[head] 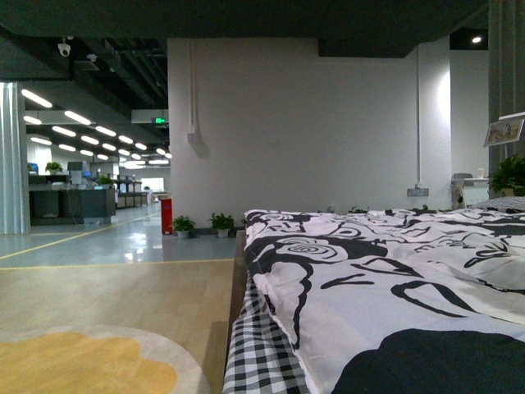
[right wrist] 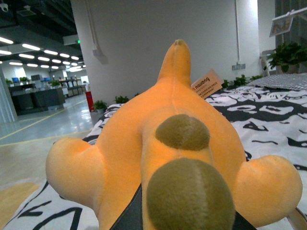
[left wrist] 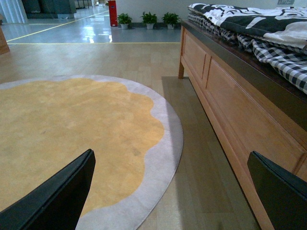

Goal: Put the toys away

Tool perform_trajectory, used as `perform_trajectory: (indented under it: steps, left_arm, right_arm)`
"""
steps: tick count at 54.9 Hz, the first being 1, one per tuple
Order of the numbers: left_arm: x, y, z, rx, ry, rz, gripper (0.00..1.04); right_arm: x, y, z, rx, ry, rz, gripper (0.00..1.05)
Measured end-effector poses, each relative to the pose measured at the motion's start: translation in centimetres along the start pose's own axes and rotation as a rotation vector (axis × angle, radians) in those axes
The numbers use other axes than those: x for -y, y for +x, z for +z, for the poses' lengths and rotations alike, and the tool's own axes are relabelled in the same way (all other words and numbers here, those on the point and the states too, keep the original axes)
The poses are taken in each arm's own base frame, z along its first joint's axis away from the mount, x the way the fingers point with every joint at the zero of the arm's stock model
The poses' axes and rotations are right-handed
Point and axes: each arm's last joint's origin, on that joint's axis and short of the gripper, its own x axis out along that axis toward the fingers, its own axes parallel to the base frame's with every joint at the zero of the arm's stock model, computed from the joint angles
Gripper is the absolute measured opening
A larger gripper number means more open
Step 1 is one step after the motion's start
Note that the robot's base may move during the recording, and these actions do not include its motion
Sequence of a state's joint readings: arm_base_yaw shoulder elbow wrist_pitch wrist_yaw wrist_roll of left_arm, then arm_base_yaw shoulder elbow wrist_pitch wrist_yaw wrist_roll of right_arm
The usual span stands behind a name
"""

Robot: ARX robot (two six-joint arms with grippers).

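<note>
Clamping plush toy point(right wrist: 172, 143): right gripper point(right wrist: 184, 223).

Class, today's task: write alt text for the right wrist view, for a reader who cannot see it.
An orange plush toy with olive-brown patches fills the view, seen close up from one end, a pale tag near its far tip. Behind it lie a black-and-white patterned bed cover and a white wall.

Orange plush toy point(right wrist: 125, 143) with olive patches; black-and-white floral duvet point(head: 385, 275).
</note>
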State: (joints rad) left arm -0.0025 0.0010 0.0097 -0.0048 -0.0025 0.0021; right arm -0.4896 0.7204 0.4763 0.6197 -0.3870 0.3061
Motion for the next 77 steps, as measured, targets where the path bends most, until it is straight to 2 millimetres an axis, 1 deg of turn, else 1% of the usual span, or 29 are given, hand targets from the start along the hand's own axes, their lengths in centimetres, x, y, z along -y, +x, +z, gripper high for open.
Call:
perform_trajectory:
  steps: [7, 13, 19, 41, 44, 46, 49, 57, 59, 66, 77]
  left_arm:
    - [0.0, 0.0, 0.0, 0.000, 0.000, 0.000, 0.99]
    - [0.0, 0.0, 0.0, 0.000, 0.000, 0.000, 0.99]
    - [0.0, 0.0, 0.0, 0.000, 0.000, 0.000, 0.99]
    - [0.0, 0.0, 0.0, 0.000, 0.000, 0.000, 0.99]
    - [0.0, 0.0, 0.0, 0.000, 0.000, 0.000, 0.99]
    - [0.0, 0.0, 0.0, 0.000, 0.000, -0.001, 0.99]
    - [0.0, 0.0, 0.0, 0.000, 0.000, 0.000, 0.99]
    - [0.0, 0.0, 0.0, 0.000, 0.000, 0.000, 0.99]
    - [0.0, 0.0, 0.0, 0.000, 0.000, 0.000, 0.99]
    - [0.0, 0.0, 0.0, 0.000, 0.000, -0.001, 0.99]
    - [0.0, 0.0, 0.0, 0.000, 0.000, -0.001, 0.99]
  right_arm:
    - [0.2, -1.6, -0.5, -0.012, 0.022, -0.013, 0.10]
    - [0.3, -2.2, -0.9, -0.035, 0.036, -0.031, 0.10]
    - [0.3, -2.3, -1.1, -0.061, 0.042, -0.053, 0.10]
    - [0.3, -2.3, -1.0, -0.058, 0.028, -0.054, 0.10]
    - [-0.1, -2.5, -1.1, -0.198, -0.004, -0.011, 0.10]
    - [-0.4, -2.8, -1.6, -0.256, -0.020, -0.005, 0.10]
    - [-1.2, -3.8, -3.3, -0.340, -0.065, 0.015, 0.10]
    - [-2.3, -5.2, -5.3, -0.334, -0.125, 0.026, 0.10]
    - [-2.6, -5.6, -6.1, -0.334, -0.134, 0.033, 0.10]
    - [-3.2, -6.5, -7.4, -0.331, -0.145, 0.038, 0.10]
    - [-3.7, -7.3, -8.7, -0.324, -0.146, 0.042, 0.10]
